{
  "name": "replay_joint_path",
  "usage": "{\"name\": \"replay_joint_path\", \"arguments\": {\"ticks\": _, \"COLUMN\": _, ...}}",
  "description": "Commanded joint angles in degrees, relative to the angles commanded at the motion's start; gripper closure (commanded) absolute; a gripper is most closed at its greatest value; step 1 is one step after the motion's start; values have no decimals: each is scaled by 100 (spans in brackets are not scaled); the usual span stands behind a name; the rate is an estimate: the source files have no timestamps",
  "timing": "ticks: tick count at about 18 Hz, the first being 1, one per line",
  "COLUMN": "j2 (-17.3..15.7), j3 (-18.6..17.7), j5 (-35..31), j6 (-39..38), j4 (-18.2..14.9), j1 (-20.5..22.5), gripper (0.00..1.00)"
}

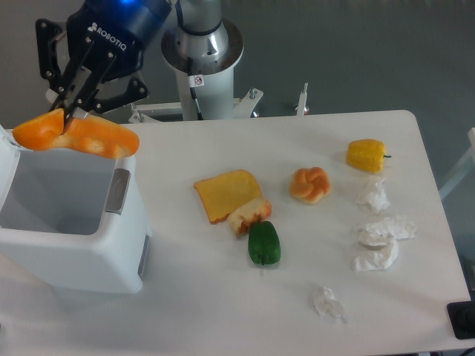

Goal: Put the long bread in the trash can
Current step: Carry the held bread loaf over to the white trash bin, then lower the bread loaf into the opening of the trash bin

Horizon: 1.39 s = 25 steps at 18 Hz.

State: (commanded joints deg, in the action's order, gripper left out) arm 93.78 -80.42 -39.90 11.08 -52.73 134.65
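White tabletop and grey floor frame the scene; the long bread [76, 136] hangs in the air over the far rim of the trash can [70, 222], its long axis roughly level and running left to right, its right end past the bin's wall. The gripper [68, 117] is closed on it from above, near the loaf's middle.

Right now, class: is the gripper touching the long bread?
Touching. The fixed camera view shows the gripper fingers closed on the long bread, holding it in the air above the trash can opening.
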Motion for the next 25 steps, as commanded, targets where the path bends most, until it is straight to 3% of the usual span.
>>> {"name": "replay_joint_path", "arguments": {"ticks": 19, "j2": 255, "j3": 79, "j5": 0, "j6": -281, "j4": 0, "j1": -457, "gripper": 100}}
{"name": "replay_joint_path", "arguments": {"ticks": 25, "j2": 545, "j3": 342, "j5": 0, "j6": -474, "j4": 0, "j1": -510, "gripper": 100}}
